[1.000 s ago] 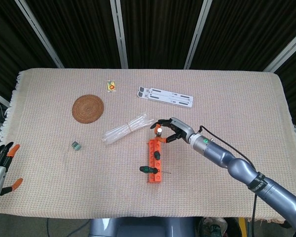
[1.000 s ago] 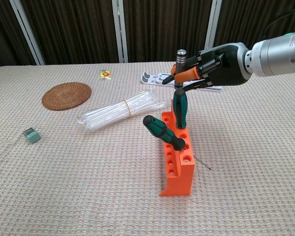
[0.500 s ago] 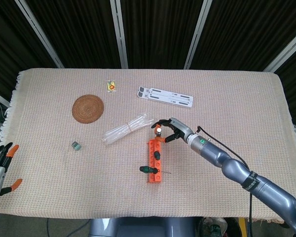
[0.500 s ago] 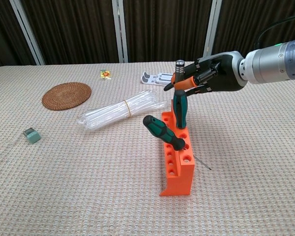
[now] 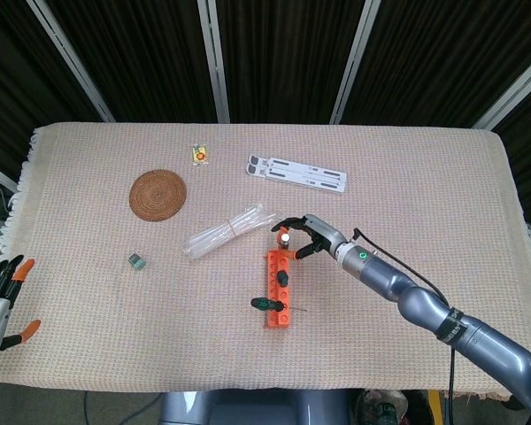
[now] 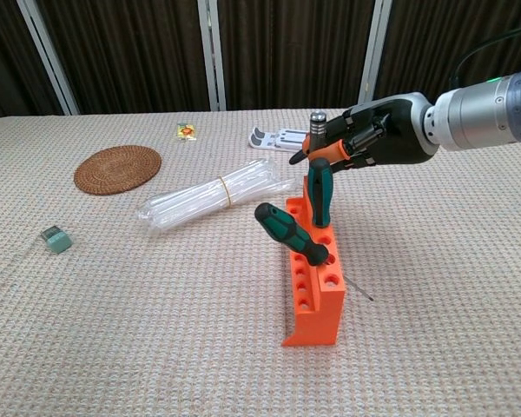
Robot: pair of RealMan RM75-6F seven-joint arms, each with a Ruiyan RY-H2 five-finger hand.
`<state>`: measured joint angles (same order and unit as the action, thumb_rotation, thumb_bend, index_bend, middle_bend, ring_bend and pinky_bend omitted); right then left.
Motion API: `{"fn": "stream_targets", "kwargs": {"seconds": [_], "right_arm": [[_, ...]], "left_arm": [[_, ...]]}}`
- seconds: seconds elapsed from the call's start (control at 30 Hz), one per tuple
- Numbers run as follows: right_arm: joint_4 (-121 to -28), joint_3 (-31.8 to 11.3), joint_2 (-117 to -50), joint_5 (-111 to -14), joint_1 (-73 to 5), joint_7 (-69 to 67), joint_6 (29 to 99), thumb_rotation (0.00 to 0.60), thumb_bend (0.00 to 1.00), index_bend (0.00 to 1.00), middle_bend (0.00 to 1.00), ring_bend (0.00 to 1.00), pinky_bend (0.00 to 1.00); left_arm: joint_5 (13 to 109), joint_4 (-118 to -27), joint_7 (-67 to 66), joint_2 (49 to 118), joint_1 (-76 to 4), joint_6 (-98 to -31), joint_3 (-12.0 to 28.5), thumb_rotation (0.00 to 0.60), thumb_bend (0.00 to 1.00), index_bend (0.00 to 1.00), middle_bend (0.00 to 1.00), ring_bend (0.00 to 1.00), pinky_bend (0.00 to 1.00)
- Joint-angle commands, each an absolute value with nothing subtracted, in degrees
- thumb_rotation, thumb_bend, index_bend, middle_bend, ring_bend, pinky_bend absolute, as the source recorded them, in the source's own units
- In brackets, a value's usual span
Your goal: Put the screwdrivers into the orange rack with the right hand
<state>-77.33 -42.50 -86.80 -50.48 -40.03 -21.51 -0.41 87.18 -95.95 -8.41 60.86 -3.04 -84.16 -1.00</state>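
Right now the right hand pinches the top of an upright screwdriver with its fingers, the tool standing in a far-end hole of the orange rack mid-bench. Second screwdriver leans tilted in the rack, nearer the camera in chest view. Left hand sits at the bench's left edge, fingers spread, holding nothing. Plastic tube bundle, woven coaster, small green block lie left of the rack.
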Motion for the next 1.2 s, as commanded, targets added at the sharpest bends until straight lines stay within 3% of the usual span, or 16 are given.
{"fn": "stream_targets", "kwargs": {"seconds": [0.03,0.57,0.87,1.1,1.2], "right_arm": [[-77.4,-42.2,-86.7,-50.5,-40.2,-21.7,-0.4,0.600,0.37,0.51,0.20,0.00,0.00],[-78.6,-42.5,-85.3,-51.4,-40.3,-22.6,0.2,0.600,0.26,0.19,0.09,0.00,0.00],[-84.8,-46.2,-79.6,-57.8,-34.6,-18.2,7.1,0.600,0.25,0.23,0.07,0.00,0.00],[-91.3,-42.1,-71.9,-69.2,-27.1,-10.2,15.1,0.600,0.27,0.27,0.09,0.00,0.00],[-93.9,-39.7,-70.1,-73.2,-22.6,-8.7,23.1,0.600,0.28,0.27,0.09,0.00,0.00]], "left_arm": [[87.1,-95.9,-8.3,60.8,-3.0,-84.2,-1.0,0.600,0.21,0.00,0.00,0.00,0.00],[87.0,-95.6,-8.0,61.0,-3.0,-84.2,-0.8,0.600,0.21,0.00,0.00,0.00,0.00],[86.8,-95.3,-7.8,61.3,-2.9,-85.4,0.0,0.600,0.21,0.00,0.00,0.00,0.00],[86.6,-94.8,-8.2,62.5,-3.1,-86.2,0.9,0.600,0.21,0.00,0.00,0.00,0.00],[86.4,-94.8,-8.6,63.0,-3.0,-86.9,1.4,0.600,0.21,0.00,0.00,0.00,0.00]]}}
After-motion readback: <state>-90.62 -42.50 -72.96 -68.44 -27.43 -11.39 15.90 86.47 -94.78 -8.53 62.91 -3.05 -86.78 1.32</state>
